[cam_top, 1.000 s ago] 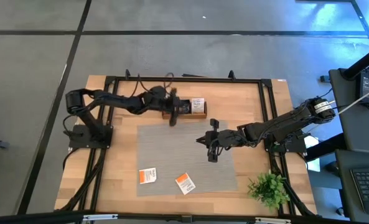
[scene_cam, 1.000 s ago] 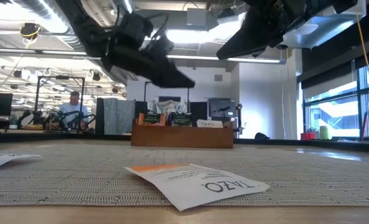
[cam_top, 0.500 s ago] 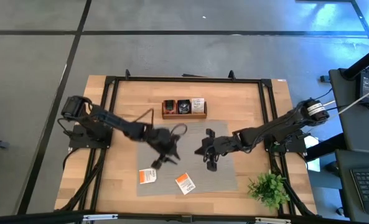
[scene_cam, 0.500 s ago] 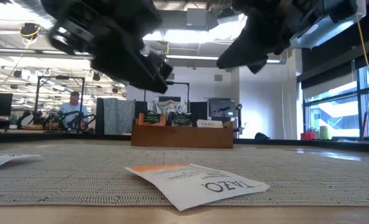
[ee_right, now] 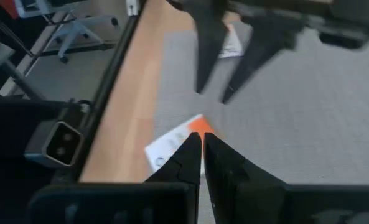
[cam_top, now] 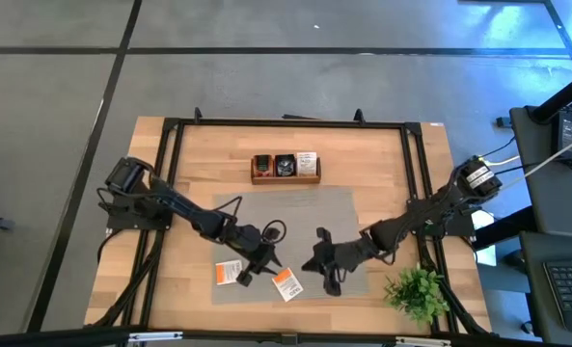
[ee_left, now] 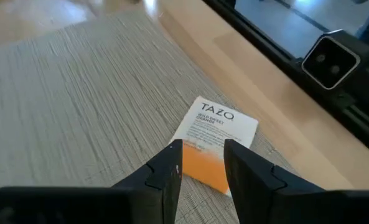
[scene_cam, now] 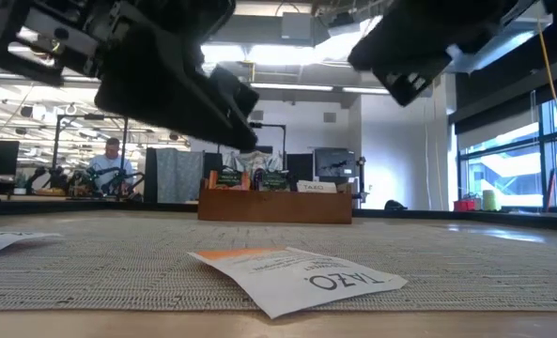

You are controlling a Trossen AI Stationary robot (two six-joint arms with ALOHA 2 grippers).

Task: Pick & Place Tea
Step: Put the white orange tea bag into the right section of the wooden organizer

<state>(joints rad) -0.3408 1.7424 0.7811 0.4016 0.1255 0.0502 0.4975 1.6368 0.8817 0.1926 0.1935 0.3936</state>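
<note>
Two white-and-orange tea sachets lie flat on the grey mat: one (cam_top: 286, 283) near the middle of the mat's near edge, also in the low view (scene_cam: 297, 272), the other (cam_top: 230, 273) to its left. My left gripper (cam_top: 264, 262) hangs open above the mat just left of the middle sachet (ee_left: 216, 138), which shows beyond its spread fingers. My right gripper (cam_top: 313, 266) is shut and hovers just right of that sachet (ee_right: 175, 142), pointing at its orange corner. More sachets sit in the wooden tray (cam_top: 286, 167).
The grey mat (cam_top: 295, 217) covers the table's middle. The three-compartment tray (scene_cam: 275, 202) stands beyond the mat's far edge. A green plant (cam_top: 418, 289) sits at the near right corner. A black frame (cam_top: 286, 122) rims the table, and a small camera (ee_left: 330, 59) is fixed at the near edge.
My left gripper has swung from above the tray at the far side across the mat toward the near edge, and has come down low beside the two sachets. My right gripper has moved toward the near edge. The sachets have stayed put.
</note>
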